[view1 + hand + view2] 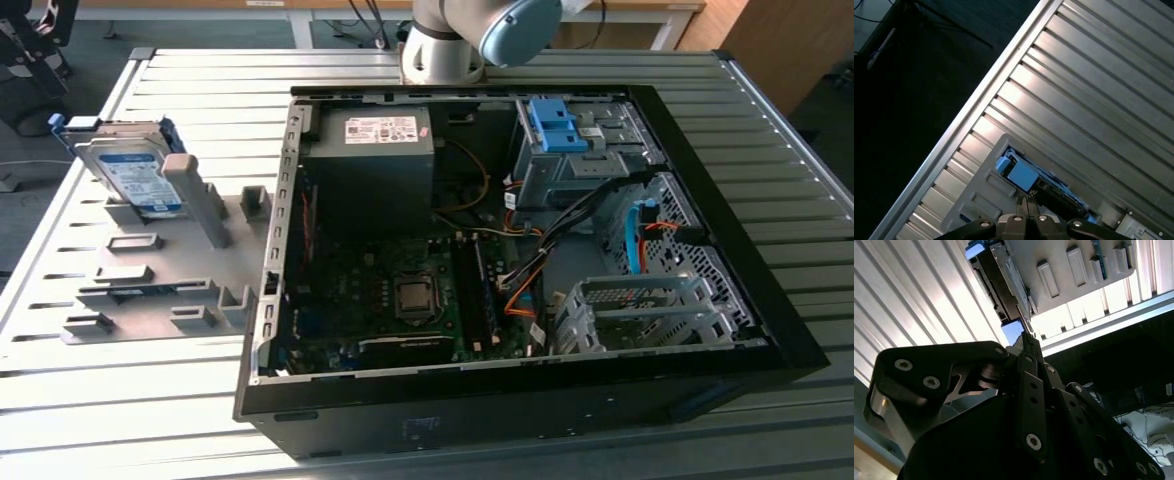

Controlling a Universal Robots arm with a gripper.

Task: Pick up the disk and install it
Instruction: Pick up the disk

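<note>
The disk (134, 170), a silver-grey drive with a white-and-blue label and blue side rails, stands on edge in a grey holder plate (147, 290) at the exterior view's left, outside the computer case. In both wrist views my gripper (1025, 202) hangs above the disk (1021, 175), apart from it. Its fingertips are pressed together with nothing between them. In the second wrist view the gripper (1026, 337) points at the near end of the disk (1004, 282), seen edge-on.
An open black computer case (747, 330) lies on the slatted metal table (774, 130), with a motherboard, a power supply (374, 160) and a drive cage holding a blue bracket (558, 125). The arm's base (461, 40) stands behind the case. The table edge (969, 120) runs near the holder.
</note>
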